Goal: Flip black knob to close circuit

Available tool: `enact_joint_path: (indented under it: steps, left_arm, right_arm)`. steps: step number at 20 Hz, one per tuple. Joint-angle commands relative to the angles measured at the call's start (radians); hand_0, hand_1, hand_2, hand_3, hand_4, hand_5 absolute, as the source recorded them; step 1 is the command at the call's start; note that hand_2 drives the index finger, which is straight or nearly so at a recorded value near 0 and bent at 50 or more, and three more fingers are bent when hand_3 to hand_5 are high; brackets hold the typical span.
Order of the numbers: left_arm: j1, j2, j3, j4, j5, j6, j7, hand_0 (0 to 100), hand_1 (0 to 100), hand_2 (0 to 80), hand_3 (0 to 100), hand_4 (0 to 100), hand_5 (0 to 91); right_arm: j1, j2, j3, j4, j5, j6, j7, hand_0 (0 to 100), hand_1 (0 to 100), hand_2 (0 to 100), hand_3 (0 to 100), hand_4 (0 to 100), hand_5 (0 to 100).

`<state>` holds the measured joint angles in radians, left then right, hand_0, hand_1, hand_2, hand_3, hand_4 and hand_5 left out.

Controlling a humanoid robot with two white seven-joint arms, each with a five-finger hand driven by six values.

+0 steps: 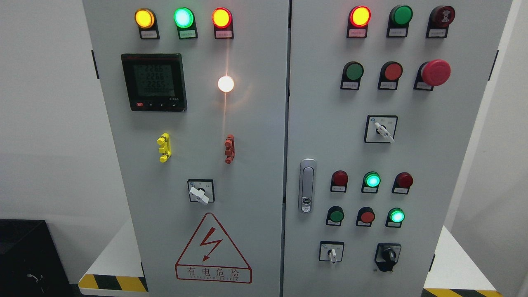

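The black knob [388,255] sits at the lower right of the grey control cabinet's right door [412,156], on a light grey square mount, its handle pointing roughly straight down. Neither of my hands shows in the head view.
White selector switches sit at the upper right [383,131], the lower middle [332,253] and on the left door [199,194]. A red mushroom stop button [435,72] sticks out at the upper right. A door handle [307,185] stands at the door's left edge. A black box [29,255] stands at the lower left.
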<state>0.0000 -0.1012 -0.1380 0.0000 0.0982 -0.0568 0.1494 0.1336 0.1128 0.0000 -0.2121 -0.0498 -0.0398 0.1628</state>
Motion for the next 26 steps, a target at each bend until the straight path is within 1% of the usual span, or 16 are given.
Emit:
enact_joint_path:
  steps: [1,11,12,14,15,18,21,23,26]
  left_arm:
    - [0.023,0.000,0.000,-0.029,0.000,0.000,0.001,12,56,0.0,0,0,0.0]
    - [0.023,0.000,0.000,-0.029,0.000,0.000,0.001,12,56,0.0,0,0,0.0]
    - [0.023,0.000,0.000,-0.029,0.000,0.000,0.001,12,56,0.0,0,0,0.0]
    - [0.023,0.000,0.000,-0.029,0.000,0.000,0.001,12,56,0.0,0,0,0.0]
    - [0.023,0.000,0.000,-0.029,0.000,0.000,0.001,12,56,0.0,0,0,0.0]
    - [0.023,0.000,0.000,-0.029,0.000,0.000,0.001,12,56,0.0,0,0,0.0]
    - [0.023,0.000,0.000,-0.029,0.000,0.000,0.001,12,56,0.0,0,0,0.0]
    - [0.023,0.000,0.000,-0.029,0.000,0.000,0.001,12,56,0.0,0,0,0.0]
    - [0.023,0.000,0.000,-0.029,0.000,0.000,0.001,12,56,0.0,0,0,0.0]
  right_arm:
    - [0.000,-0.001,0.028,0.017,0.001,0.000,0.001,0,11,0,0,0,0]
    - [0.000,0.001,0.023,0.019,0.001,0.000,0.006,0,11,0,0,0,0]
    - [0.000,0.001,0.020,0.019,-0.002,-0.002,0.010,0,11,0,0,0,0]
    - [-0.005,0.001,0.015,0.017,-0.013,-0.003,0.049,0,11,0,0,0,0]
    - [-0.008,0.002,0.014,0.017,-0.018,-0.003,0.060,0,11,0,0,0,0]
    - [-0.008,0.002,0.012,0.017,-0.019,-0.032,0.064,0,10,0,0,0,0]
    - [-0.009,0.002,-0.005,0.013,-0.047,-0.083,0.098,0,9,0,0,0,0]
    - [-0.019,0.004,-0.011,0.011,-0.064,-0.104,0.115,0,9,0,0,0,0]
    - [-0.025,0.005,-0.028,0.007,-0.093,-0.146,0.121,0,8,0,0,0,0]
